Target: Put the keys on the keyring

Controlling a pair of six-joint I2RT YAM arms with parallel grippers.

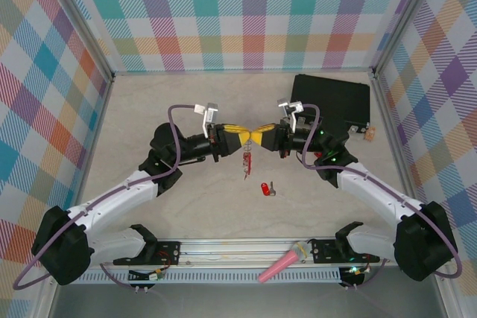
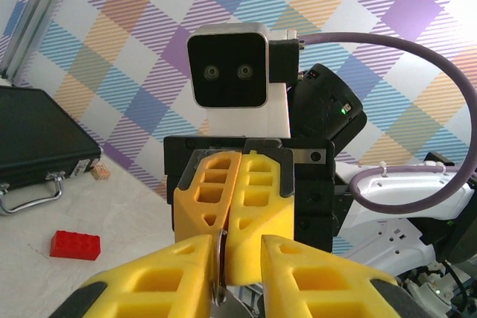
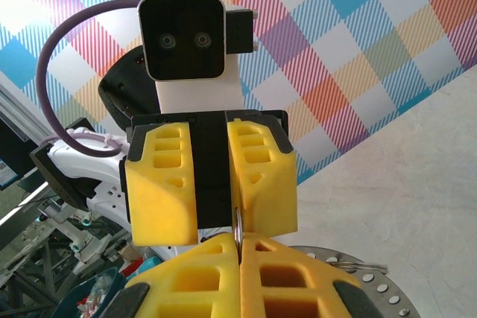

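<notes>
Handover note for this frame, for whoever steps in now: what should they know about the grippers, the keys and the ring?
Right gripper: shut on the keyring, held in the air mid-table.
Left gripper: meets it tip to tip, jaws slightly apart; I can make out no key in them.
Something red dangles under the fingertips, too small to identify.
One key lies loose on the table, nearer the bases.
Done: ring lifted. Left: thread at least that key.

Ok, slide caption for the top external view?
Left gripper and right gripper meet over the table, keyring dangling between; one key loose.
</notes>
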